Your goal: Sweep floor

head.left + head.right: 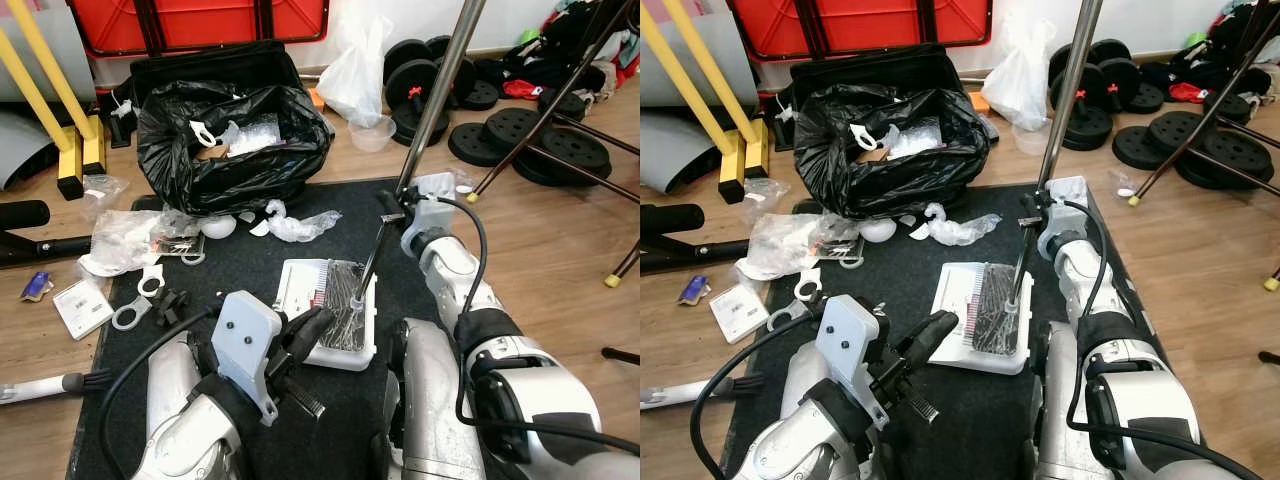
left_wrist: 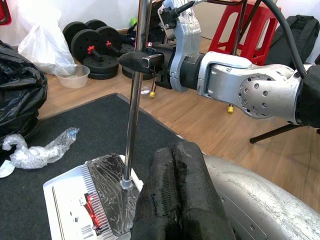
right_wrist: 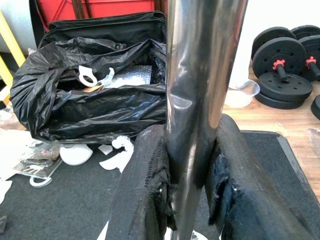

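Two padded fingers of the right gripper (image 1: 392,207) clamp the broom pole (image 1: 438,95); below it, the dustpan (image 1: 328,312) lies mid-mat (image 1: 350,240), beside the closed, empty left gripper (image 1: 305,335), bare mat around.

Broom handle (image 1: 440,95): shiny metal pole, tilted, running from the top of the frame down to centre. Thin lower rod (image 1: 366,268) ends in a white dustpan (image 1: 300,290) with dark bristles (image 1: 345,305), flat on the black mat (image 1: 340,400) at centre frame.
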Robot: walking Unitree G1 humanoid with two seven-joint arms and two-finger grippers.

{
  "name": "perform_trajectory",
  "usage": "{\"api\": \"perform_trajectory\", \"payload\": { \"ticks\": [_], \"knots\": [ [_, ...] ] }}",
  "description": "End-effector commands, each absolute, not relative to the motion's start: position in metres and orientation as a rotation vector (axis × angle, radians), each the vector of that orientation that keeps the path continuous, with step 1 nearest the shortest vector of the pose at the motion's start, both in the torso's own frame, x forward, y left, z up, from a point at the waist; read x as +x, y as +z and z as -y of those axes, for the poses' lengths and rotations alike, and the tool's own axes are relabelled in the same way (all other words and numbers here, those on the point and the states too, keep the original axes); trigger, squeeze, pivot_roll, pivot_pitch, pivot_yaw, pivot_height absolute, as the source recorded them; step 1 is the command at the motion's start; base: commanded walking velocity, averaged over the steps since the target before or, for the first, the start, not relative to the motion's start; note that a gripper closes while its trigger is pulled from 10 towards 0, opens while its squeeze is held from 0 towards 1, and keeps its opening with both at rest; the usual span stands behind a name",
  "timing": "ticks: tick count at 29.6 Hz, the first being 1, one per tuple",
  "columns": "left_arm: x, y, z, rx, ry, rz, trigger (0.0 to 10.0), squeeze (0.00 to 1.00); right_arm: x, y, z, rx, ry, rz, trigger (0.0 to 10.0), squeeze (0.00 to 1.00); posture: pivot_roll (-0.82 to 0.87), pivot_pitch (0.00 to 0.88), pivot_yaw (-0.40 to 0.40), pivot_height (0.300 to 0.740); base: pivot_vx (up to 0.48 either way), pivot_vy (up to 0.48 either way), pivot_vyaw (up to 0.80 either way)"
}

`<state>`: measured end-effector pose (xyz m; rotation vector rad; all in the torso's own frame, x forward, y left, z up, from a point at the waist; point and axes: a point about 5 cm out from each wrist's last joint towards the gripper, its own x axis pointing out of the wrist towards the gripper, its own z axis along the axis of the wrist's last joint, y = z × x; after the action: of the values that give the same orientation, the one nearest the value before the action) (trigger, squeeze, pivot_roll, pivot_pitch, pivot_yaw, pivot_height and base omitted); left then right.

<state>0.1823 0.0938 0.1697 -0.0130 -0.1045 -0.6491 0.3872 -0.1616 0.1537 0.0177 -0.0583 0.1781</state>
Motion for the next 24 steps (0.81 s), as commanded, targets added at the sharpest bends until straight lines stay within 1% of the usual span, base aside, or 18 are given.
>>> {"api": "perform_trajectory", "payload": {
  "ticks": [1, 7, 8, 9, 10, 13, 16, 18, 19, 20, 21, 24],
  "knots": [
    [0.180, 0.170, -0.092, -0.025, -0.657, 0.094, 10.0, 0.00, 0.388, 0.155, 0.165, 0.016, 0.166, 0.068, 0.0, 0.00, 0.01, 0.165, -0.069, 0.375, 0.000, 0.000, 0.00],
    [0.181, 0.169, -0.092, -0.026, -0.657, 0.093, 10.0, 0.00, 0.388, 0.155, 0.166, 0.024, 0.162, 0.073, 0.0, 0.00, 0.01, 0.158, -0.069, 0.375, 0.000, 0.000, 0.00],
    [0.181, 0.169, -0.092, -0.028, -0.658, 0.092, 10.0, 0.00, 0.388, 0.156, 0.168, 0.054, 0.158, 0.081, 0.0, 0.00, 0.01, 0.155, -0.069, 0.375, 0.000, 0.000, 0.00],
    [0.182, 0.168, -0.092, -0.028, -0.657, 0.091, 10.0, 0.00, 0.388, 0.158, 0.172, 0.129, 0.150, 0.092, 0.0, 0.00, 0.01, 0.136, -0.071, 0.375, 0.000, 0.000, 0.00],
    [0.183, 0.167, -0.092, -0.029, -0.656, 0.090, 10.0, 0.00, 0.388, 0.160, 0.176, 0.199, 0.141, 0.107, 0.0, 0.00, 0.01, 0.136, -0.071, 0.375, 0.000, 0.000, 0.00],
    [0.183, 0.167, -0.092, -0.029, -0.656, 0.089, 10.0, 0.00, 0.389, 0.162, 0.178, 0.244, 0.136, 0.119, 0.0, 0.00, 0.01, 0.136, -0.071, 0.375, 0.000, 0.000, 0.00],
    [0.185, 0.165, -0.092, -0.031, -0.655, 0.088, 10.0, 0.00, 0.390, 0.169, 0.191, 0.363, 0.103, 0.151, 0.0, 0.00, 0.00, 0.115, -0.067, 0.375, 0.000, 0.000, 0.00],
    [0.185, 0.165, -0.092, -0.031, -0.655, 0.088, 10.0, 0.00, 0.390, 0.169, 0.191, 0.363, 0.103, 0.151, 0.0, 0.00, 0.00, 0.115, -0.067, 0.375, 0.000, 0.000, 0.00],
    [0.186, 0.164, -0.092, -0.030, -0.656, 0.087, 10.0, 0.00, 0.390, 0.171, 0.194, 0.384, 0.099, 0.156, 0.2, 0.00, 0.00, 0.107, -0.067, 0.375, 0.000, 0.000, 0.00],
    [0.186, 0.164, -0.092, -0.030, -0.656, 0.087, 10.0, 0.00, 0.390, 0.171, 0.194, 0.384, 0.099, 0.156, 0.2, 0.00, 0.00, 0.107, -0.067, 0.375, 0.000, 0.000, 0.00],
    [0.187, 0.164, -0.092, -0.028, -0.655, 0.087, 10.0, 0.00, 0.392, 0.172, 0.198, 0.377, 0.083, 0.133, 10.0, 0.00, -0.01, 0.098, -0.066, 0.375, 0.000, 0.000, 0.00],
    [0.188, 0.163, -0.093, -0.026, -0.654, 0.087, 10.0, 0.00, 0.393, 0.175, 0.204, 0.375, 0.062, 0.123, 10.0, 0.00, -0.01, 0.090, -0.064, 0.375, 0.000, 0.000, 0.00]
  ]
}}
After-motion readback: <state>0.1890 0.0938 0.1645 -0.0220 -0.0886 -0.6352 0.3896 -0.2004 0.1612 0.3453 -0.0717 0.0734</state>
